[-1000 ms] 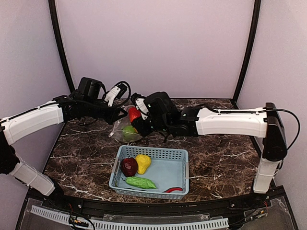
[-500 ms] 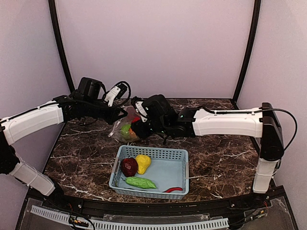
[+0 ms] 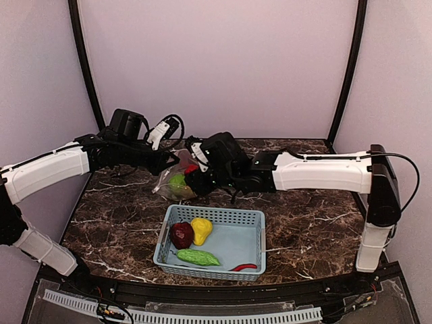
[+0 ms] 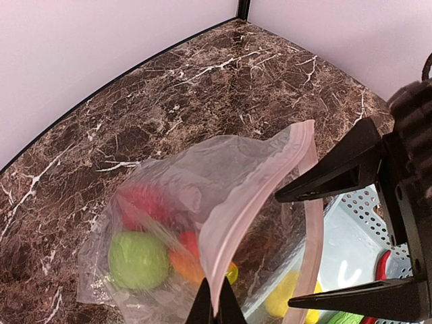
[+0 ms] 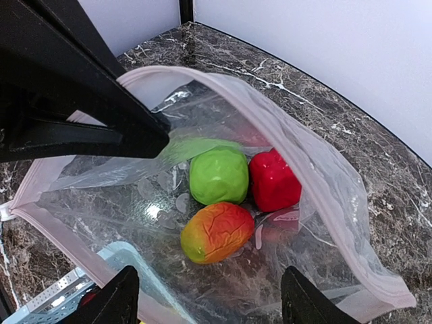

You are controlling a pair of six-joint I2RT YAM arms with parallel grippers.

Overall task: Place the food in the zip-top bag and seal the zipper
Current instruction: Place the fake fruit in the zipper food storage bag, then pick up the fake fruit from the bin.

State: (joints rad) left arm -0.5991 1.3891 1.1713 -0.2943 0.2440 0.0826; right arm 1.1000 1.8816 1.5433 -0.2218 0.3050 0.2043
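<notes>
Nearest is the blue basket [image 3: 236, 241]. In it lie a dark red pepper [image 3: 181, 234], a yellow pepper [image 3: 200, 229], a bumpy cucumber [image 3: 198, 257] and a thin chilli [image 3: 244, 267]. These four are not in the bag yet, so I think the job is about half done.

Just past the basket's far left corner is the bag [image 5: 324, 202]. Three pieces sit inside it: a lime-green pepper [image 5: 218, 175], a red pepper [image 5: 274, 180] touching it, and an orange pepper [image 5: 217, 231] closer to the mouth.

The right gripper [image 5: 210, 300] is at the bag's mouth. Its fingers are spread wide, with nothing in them. The three pieces lie past its fingertips, deeper in the bag, and touch neither finger. The step now looks like getting this gripper out and over to the basket. To do it well, it should back straight out through the middle of the mouth. Then no finger catches the thin plastic.

A bit farther, on the left, the left gripper [image 4: 214, 307] is pinched tight on the zipper [image 4: 300, 145]. It lifts that edge so the mouth gapes. It should hold firm and high.
</notes>
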